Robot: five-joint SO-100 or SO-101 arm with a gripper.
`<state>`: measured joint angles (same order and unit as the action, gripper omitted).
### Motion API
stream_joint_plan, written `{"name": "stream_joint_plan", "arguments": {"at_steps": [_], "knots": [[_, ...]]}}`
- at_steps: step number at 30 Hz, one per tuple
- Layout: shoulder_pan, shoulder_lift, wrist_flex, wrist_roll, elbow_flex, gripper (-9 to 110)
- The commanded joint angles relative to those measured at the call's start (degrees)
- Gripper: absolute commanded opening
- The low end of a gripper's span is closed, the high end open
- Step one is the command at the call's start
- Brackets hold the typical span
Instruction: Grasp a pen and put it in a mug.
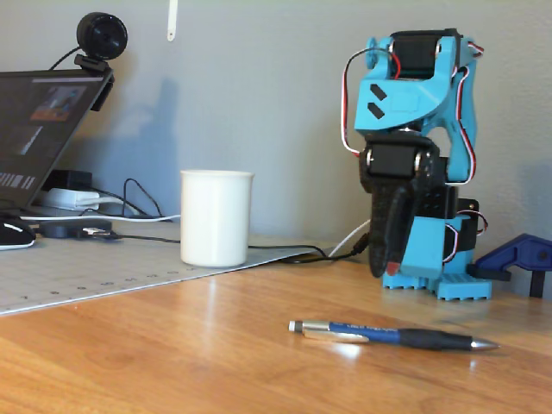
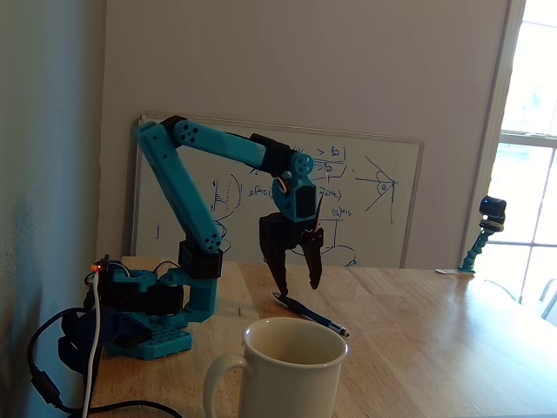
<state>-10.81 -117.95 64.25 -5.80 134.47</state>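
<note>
A blue and black pen (image 1: 392, 335) lies flat on the wooden table, in front of the arm in a fixed view. It also shows under the gripper in the other fixed view (image 2: 311, 314). A cream mug (image 1: 216, 217) stands upright and looks empty; it also fills the near foreground (image 2: 287, 370). My gripper (image 2: 298, 287) is open, fingers pointing down, its tips just above the pen's far end and apart from it. Seen from the front, the gripper (image 1: 388, 267) hangs before the turquoise base.
A laptop (image 1: 34, 129) with a webcam (image 1: 101, 36), cables and a grey cutting mat (image 1: 86, 272) sit left of the mug. A blue clamp (image 1: 517, 259) is at the right edge. A whiteboard (image 2: 365, 205) leans on the wall behind the arm. A small camera (image 2: 492, 213) stands far right.
</note>
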Motion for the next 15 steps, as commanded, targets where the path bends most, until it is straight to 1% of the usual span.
{"name": "stream_joint_plan", "arguments": {"at_steps": [1,6,15], "knots": [[-0.62,9.67,-0.18,-0.53,-10.37,28],[-0.53,17.75,-0.26,-0.53,-15.29,30],[-0.53,22.94,-1.05,-0.62,-17.05,30]]}}
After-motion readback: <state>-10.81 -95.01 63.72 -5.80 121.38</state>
